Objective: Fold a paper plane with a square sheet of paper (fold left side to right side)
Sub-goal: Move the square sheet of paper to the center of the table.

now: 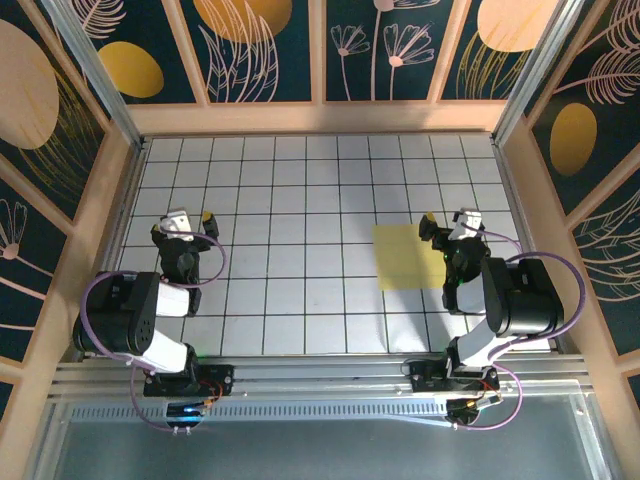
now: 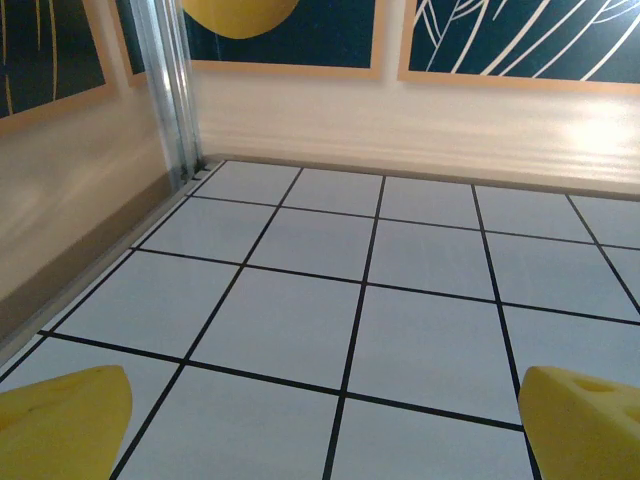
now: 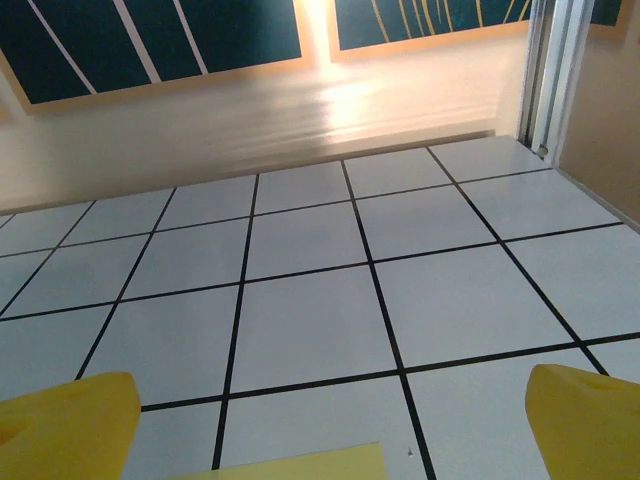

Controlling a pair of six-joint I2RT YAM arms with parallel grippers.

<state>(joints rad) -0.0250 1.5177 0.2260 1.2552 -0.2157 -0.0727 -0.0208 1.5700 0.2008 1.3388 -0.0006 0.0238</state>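
The square sheet of paper [image 1: 405, 257] is pale yellow and lies flat on the gridded table, right of centre. Its right edge is hidden under my right arm. My right gripper [image 1: 447, 220] hangs open over the sheet's far right corner. In the right wrist view the yellow fingertips [image 3: 65, 430] stand wide apart, with nothing between them and the sheet's far edge [image 3: 300, 465] just below. My left gripper [image 1: 190, 218] is open over bare tiles at the left, far from the paper; its yellow fingertips [image 2: 585, 425] frame empty grid. A paper plane is out of view.
The white tiled table [image 1: 300, 180] is boxed in by wooden walls. Aluminium posts stand at the back corners [image 2: 175, 90] [image 3: 555, 70]. Both arm bases sit on the metal rail [image 1: 320, 385] at the near edge.
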